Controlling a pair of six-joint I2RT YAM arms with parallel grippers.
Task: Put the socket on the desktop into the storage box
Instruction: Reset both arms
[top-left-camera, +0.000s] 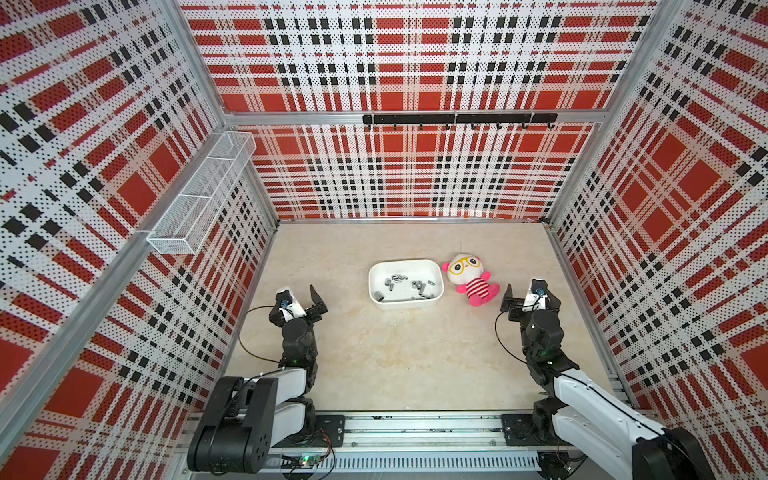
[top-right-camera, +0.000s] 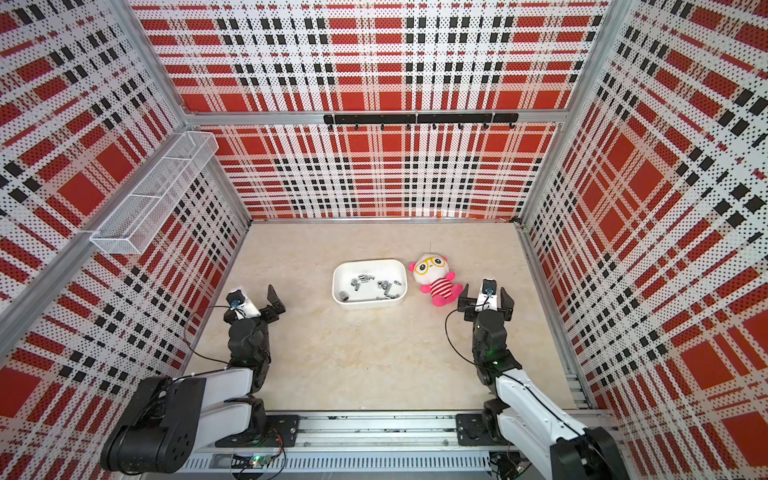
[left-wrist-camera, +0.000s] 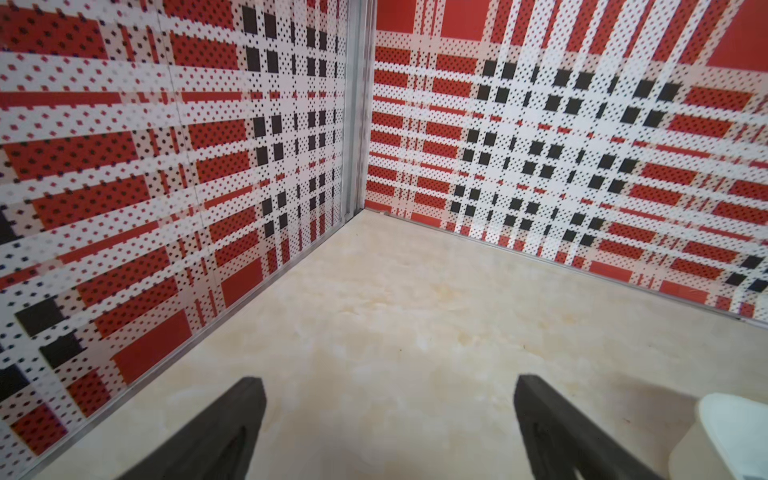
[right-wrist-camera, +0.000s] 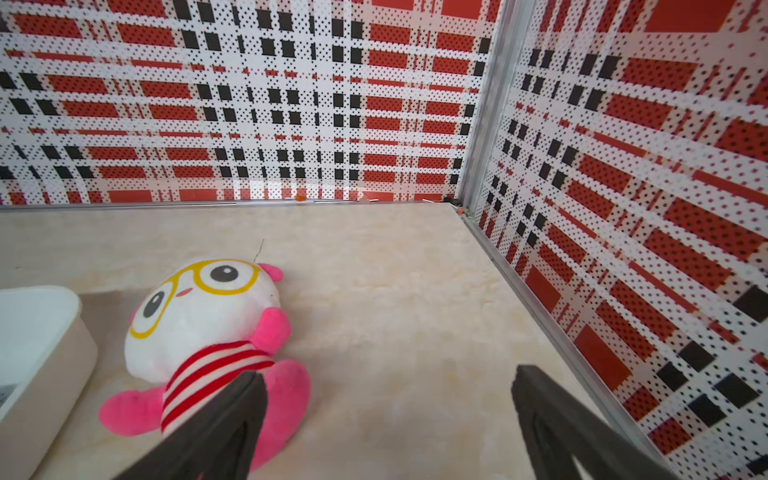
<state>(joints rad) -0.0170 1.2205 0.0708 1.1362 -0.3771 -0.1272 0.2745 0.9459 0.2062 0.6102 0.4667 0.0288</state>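
Both my left end effector (left-wrist-camera: 386, 382) and right end effector (right-wrist-camera: 385, 376) hang spread and empty, while every socket (top-left-camera: 398, 278) I see already lies, at mixed headings, inside the storage box (top-left-camera: 405, 262), at my left's 2 o'clock and my right's 10 o'clock past the plush doll (top-left-camera: 471, 280), none showing on the surface (top-left-camera: 395, 353).

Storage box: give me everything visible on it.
The storage box is a white, shallow, rounded-rectangle tub. It looks like smooth plastic, with plain walls and no lid. It sits upright and flat on the beige desktop, mid-table, with a long side facing the arms. Small grey metal sockets lie scattered loose on its floor. The plush doll lies close beside it, on the robot's right; whether they touch cannot be told.
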